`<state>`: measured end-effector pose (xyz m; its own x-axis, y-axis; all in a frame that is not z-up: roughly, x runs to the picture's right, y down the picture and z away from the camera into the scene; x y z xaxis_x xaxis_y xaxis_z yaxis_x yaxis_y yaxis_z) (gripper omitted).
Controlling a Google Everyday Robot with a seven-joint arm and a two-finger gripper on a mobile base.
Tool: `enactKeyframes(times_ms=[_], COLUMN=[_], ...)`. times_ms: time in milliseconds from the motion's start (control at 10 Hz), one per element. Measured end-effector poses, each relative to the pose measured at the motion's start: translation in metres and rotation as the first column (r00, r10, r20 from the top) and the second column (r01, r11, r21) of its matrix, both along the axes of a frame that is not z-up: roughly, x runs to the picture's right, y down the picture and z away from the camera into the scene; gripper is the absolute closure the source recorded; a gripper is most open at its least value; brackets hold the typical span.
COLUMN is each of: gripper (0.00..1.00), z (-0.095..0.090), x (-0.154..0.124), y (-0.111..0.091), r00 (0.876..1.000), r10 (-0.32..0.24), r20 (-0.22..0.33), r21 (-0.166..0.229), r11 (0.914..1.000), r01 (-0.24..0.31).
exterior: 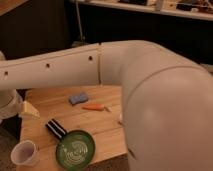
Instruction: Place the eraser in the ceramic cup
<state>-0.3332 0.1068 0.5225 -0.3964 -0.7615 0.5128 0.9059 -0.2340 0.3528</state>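
The eraser lies just behind-left of the plate, ceramic cup at its left, claw at table's left edge.

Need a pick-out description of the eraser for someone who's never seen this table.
On the wooden table under the white arm, whose gripper sits at the left edge, look front left, just behind the gap between the pale cup and green plate. The eraser is the black block with thin white stripes; the blue pad and orange stick lie farther back.
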Motion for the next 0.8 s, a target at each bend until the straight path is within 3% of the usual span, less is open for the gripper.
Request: enactKeyframes(times_ms=[100, 300, 600, 800], gripper=[0.2, 0.2, 0.2, 0.2], z=[0.017, 0.054, 0.102, 0.117], x=[-0.013, -0.017, 0.005, 0.016], y=[-0.001, -0.007, -0.002, 0.007], r00=[0.996, 0.984, 0.98, 0.979], r10=[-0.074, -0.158, -0.186, -0.201], r20=[0.043, 0.079, 0.065, 0.036], r21=[0.019, 0.024, -0.046, -0.087], r11=[0.9971, 0.9873, 0.9808, 0.9753], r01=[0.073, 0.157, 0.189, 0.203])
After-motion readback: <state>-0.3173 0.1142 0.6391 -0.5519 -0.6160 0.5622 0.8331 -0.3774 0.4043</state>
